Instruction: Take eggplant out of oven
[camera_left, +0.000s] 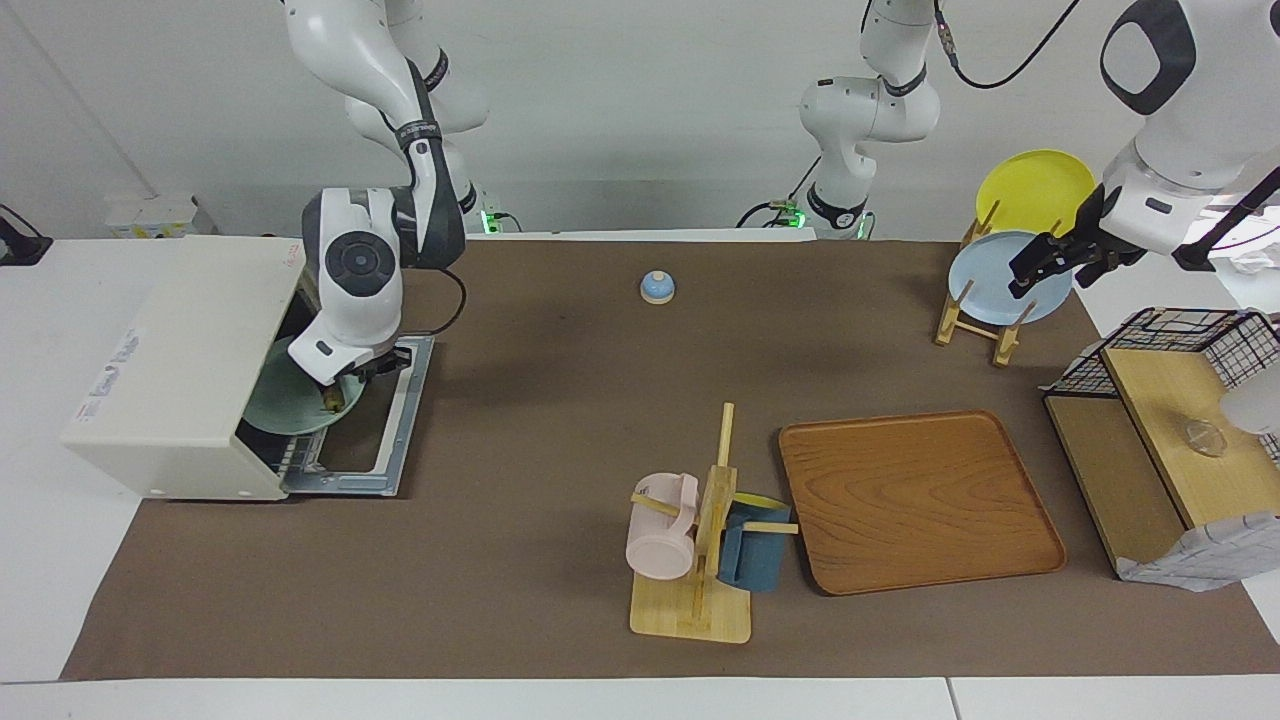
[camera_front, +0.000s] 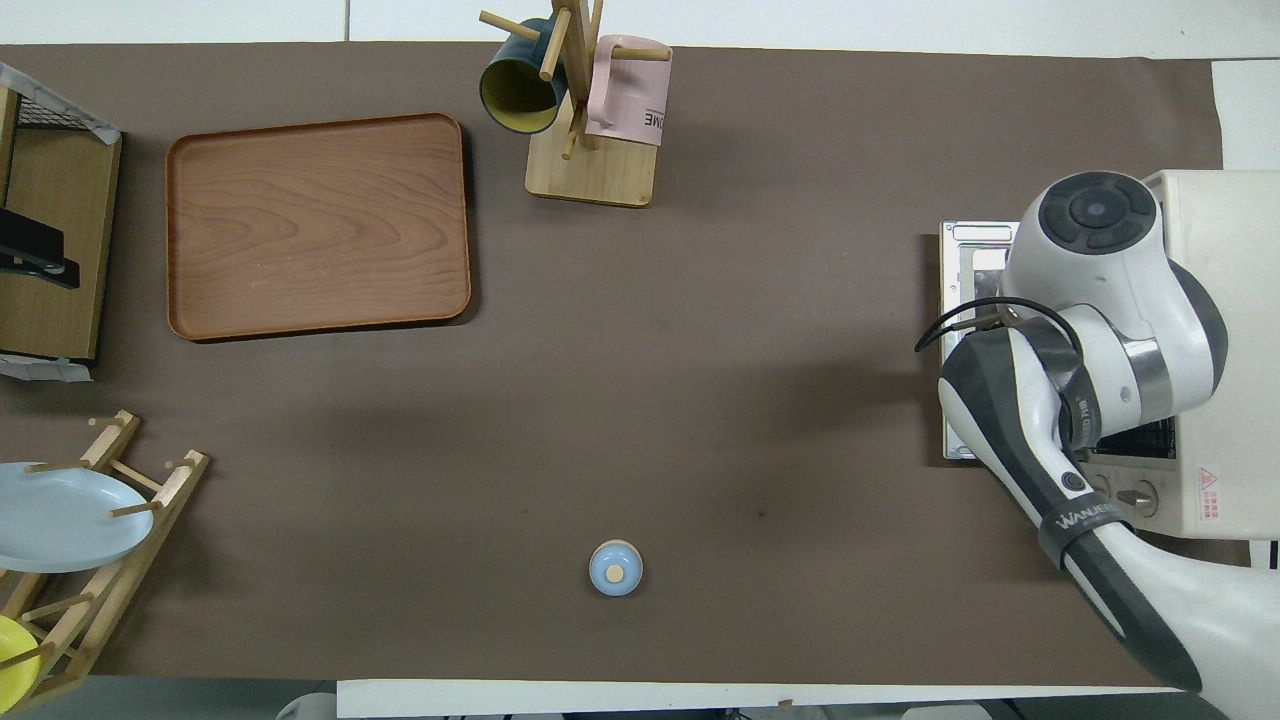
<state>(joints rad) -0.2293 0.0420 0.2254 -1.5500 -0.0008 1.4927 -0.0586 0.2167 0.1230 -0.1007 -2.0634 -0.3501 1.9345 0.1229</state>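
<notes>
— Reaching into the open oven (camera_left: 190, 370), was it, the right arm?

— It was. The oven sat at the right arm's end of the table, its door (camera_left: 385, 440) dropped flat onto the brown mat (camera_left: 560, 400). The right gripper (camera_left: 345, 385) was low at the oven's mouth, over a pale green plate (camera_left: 285, 405) that lay inside on the rack.

— And the eggplant?

— I could not make it out with any certainty. Something small and brownish showed just under the gripper at the plate's edge, but the wrist hid nearly all of it. From overhead the arm covered the whole opening.

— Were its jaws clenched?

— I could not tell; the hand blocked them in both views.

— The left arm?

— It waited. The left gripper (camera_left: 1045, 262) hung over the blue plate (camera_left: 1005, 280) standing in the wooden rack (camera_left: 975, 330), at the left arm's end; those jaws were parted wide.

— Anything else on the table?

— A wooden tray (camera_left: 915, 500), a mug stand (camera_left: 700, 560) beside it bearing a pink mug (camera_left: 662, 525) and a dark blue mug (camera_left: 752, 550), and a small blue bell (camera_left: 657, 287) nearer the robots.
</notes>
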